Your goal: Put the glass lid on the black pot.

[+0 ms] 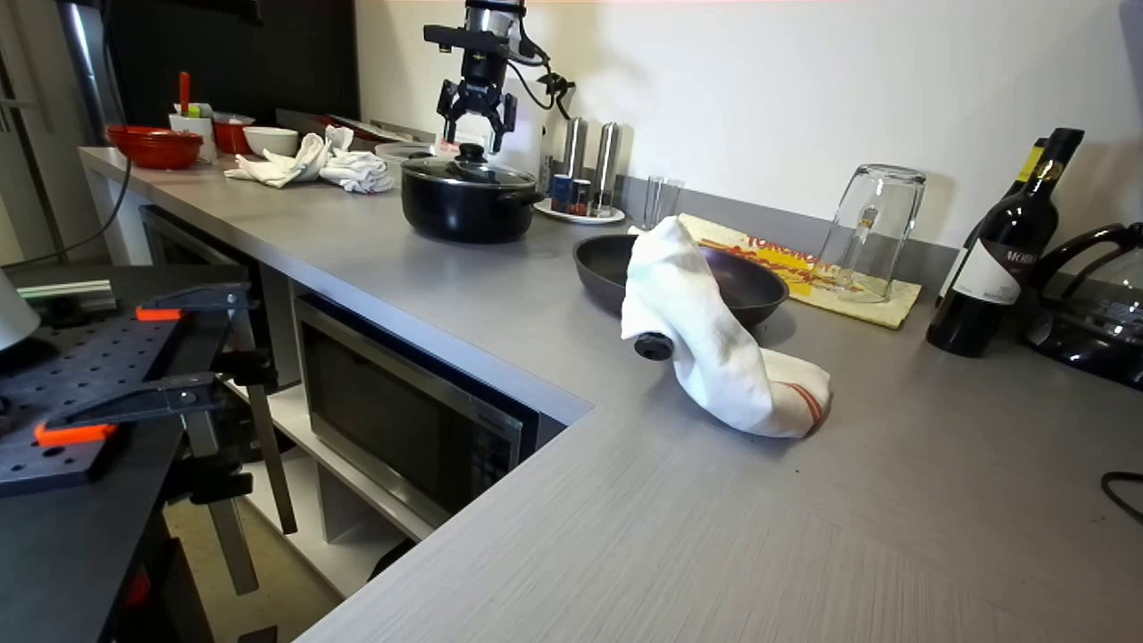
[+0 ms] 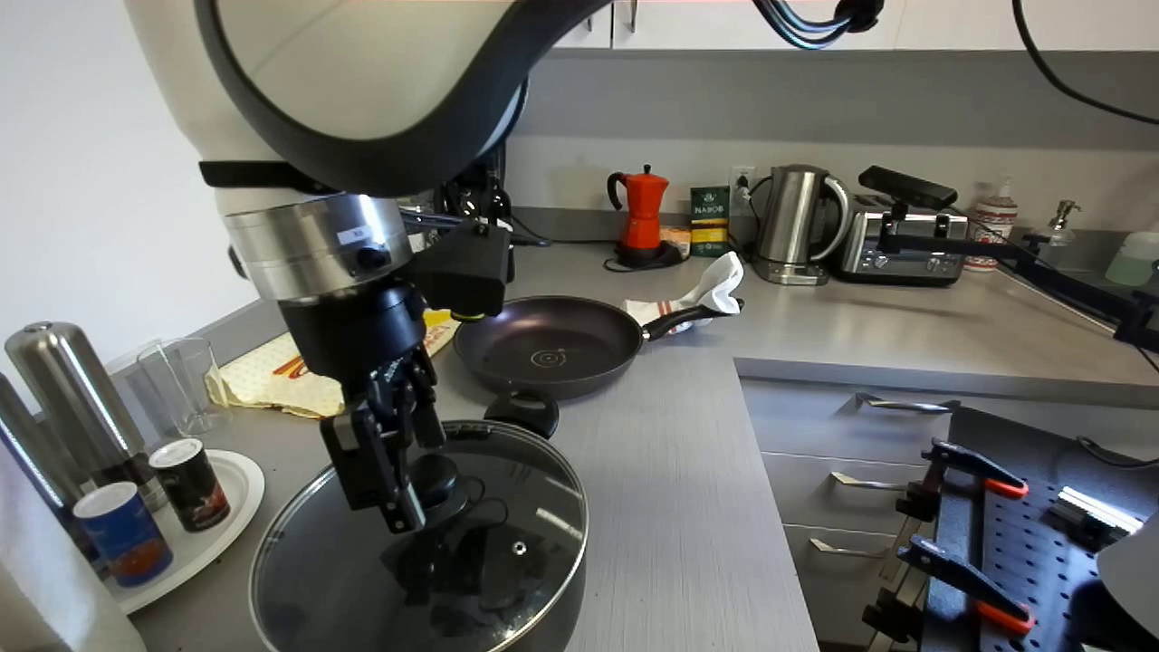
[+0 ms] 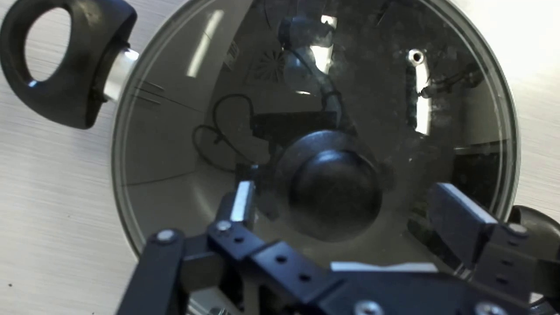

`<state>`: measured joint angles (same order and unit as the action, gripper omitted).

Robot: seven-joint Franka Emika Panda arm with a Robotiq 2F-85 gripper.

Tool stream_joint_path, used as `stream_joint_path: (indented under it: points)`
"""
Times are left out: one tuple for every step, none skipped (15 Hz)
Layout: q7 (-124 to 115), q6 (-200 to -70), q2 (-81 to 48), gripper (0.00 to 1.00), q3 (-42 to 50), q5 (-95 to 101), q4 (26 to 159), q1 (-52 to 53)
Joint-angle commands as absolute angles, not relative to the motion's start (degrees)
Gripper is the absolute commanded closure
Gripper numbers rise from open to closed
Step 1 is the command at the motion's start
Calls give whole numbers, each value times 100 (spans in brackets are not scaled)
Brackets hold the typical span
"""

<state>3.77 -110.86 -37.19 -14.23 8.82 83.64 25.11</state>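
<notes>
The black pot (image 1: 464,212) stands on the counter, and its side wall shows in an exterior view (image 2: 569,608). The glass lid (image 1: 504,175) lies flat on the pot's rim; it also shows in an exterior view (image 2: 335,580) and fills much of the wrist view (image 3: 175,131). Its dark knob (image 3: 334,192) is at the centre. My gripper (image 1: 473,143) points down over the knob. In the wrist view the gripper (image 3: 350,203) is open, with a finger on each side of the knob and gaps to both. A pot handle (image 3: 87,87) shows at the upper left.
A dark frying pan (image 2: 543,349) stands beside the pot, with a white cloth (image 1: 705,330) over its handle. A white plate (image 2: 240,489) holds small shakers and metal mills. White cloths (image 1: 357,170) and red bowls (image 1: 156,147) lie farther along the counter. The counter edge (image 1: 429,313) is near the pot.
</notes>
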Motion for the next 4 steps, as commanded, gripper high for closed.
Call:
stream_joint_path:
  points:
    - [434, -10992, -3710, 0, -1455, 779, 8277, 2479]
    - [378, -11058, -3741, 0, -1411, 875, 8314, 2526]
    - [378, -11058, -3741, 0, -1411, 875, 8313, 2525]
    - [378, -11058, -3741, 0, -1411, 875, 8312, 2524]
